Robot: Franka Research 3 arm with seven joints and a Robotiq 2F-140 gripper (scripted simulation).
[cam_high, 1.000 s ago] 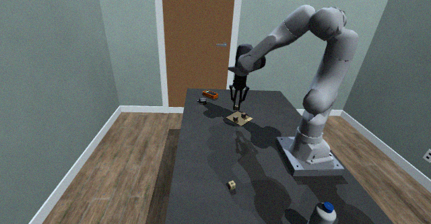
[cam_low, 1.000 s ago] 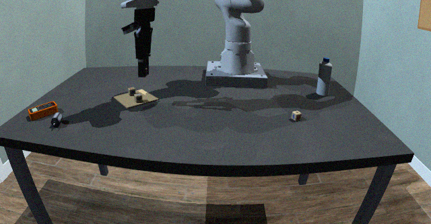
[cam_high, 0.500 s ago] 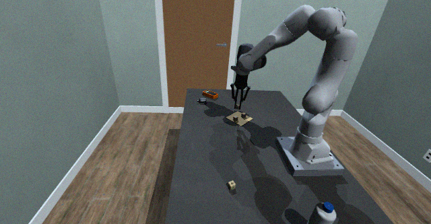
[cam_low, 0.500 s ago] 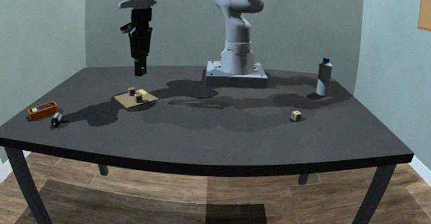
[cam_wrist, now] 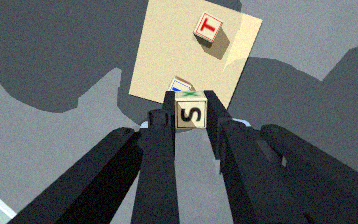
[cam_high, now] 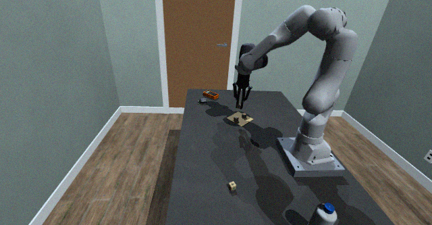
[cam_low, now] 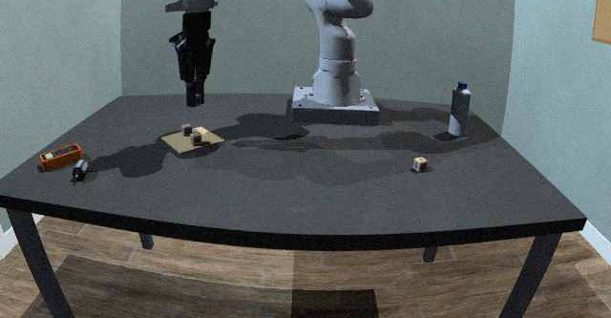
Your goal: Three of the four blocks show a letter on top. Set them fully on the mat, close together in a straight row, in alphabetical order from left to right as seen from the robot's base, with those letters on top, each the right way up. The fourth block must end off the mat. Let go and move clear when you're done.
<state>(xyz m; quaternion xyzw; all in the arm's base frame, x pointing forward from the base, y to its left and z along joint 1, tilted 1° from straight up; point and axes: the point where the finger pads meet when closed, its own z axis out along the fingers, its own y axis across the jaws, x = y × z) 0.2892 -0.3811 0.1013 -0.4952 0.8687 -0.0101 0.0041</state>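
Note:
My gripper (cam_high: pixel 239 107) (cam_low: pixel 195 103) (cam_wrist: pixel 189 105) points down, shut on the S block (cam_wrist: pixel 190 115), holding it above the table near the mat. Its black S faces the wrist camera and a green mark shows on its far side. On the tan mat (cam_high: pixel 241 124) (cam_low: pixel 181 150) (cam_wrist: pixel 150 55) stand the T block (cam_high: pixel 244 115) (cam_low: pixel 187 130) (cam_wrist: pixel 208 26), with a red T on top, and the J block (cam_high: pixel 235 119) (cam_low: pixel 196 139) (cam_wrist: pixel 180 85), apart from it. The S block mostly hides the J block's blue letter in the wrist view. A fourth block (cam_high: pixel 232 186) (cam_low: pixel 420 164) lies far off the mat, its top unreadable.
An orange device (cam_high: pixel 210 94) (cam_low: pixel 61 157) and a small grey-black tool (cam_high: pixel 202 101) (cam_low: pixel 80 170) lie beyond the mat, far from the fourth block. A white bottle with a blue cap (cam_high: pixel 325 216) (cam_low: pixel 459 113) stands at the table's opposite end.

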